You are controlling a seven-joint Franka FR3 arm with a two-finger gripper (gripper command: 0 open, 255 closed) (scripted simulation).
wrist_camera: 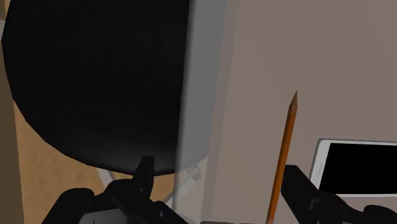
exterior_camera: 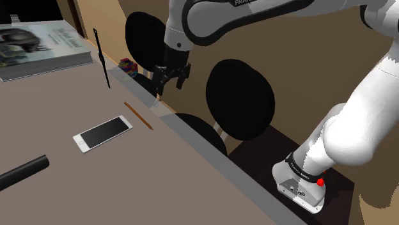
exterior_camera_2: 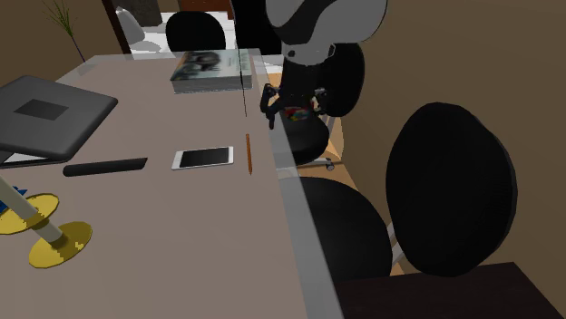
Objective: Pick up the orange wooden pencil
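Observation:
The orange pencil (exterior_camera: 137, 116) is a thin stick lying flat on the brown-grey table (exterior_camera: 128, 185), close to the table's edge. It lies just beside a white phone (exterior_camera: 102, 133). My black gripper (exterior_camera: 169, 83) hangs open above the table's edge, a short way past the pencil's far end and apart from it. In the second exterior view the pencil (exterior_camera_2: 248, 152) lies between the phone (exterior_camera_2: 202, 158) and the edge, with the gripper (exterior_camera_2: 290, 111) above and beyond it. In the wrist view the pencil (wrist_camera: 283, 159) sits just inside one finger of the gripper (wrist_camera: 219, 181), untouched.
A book (exterior_camera: 41, 48) lies at the table's far end, with a black wristwatch (exterior_camera: 102, 57) beside it. A black cylinder (exterior_camera_2: 104, 166), a dark laptop (exterior_camera_2: 45, 118) and yellow stands (exterior_camera_2: 59, 245) sit further in. Black chairs (exterior_camera: 240, 99) line the edge.

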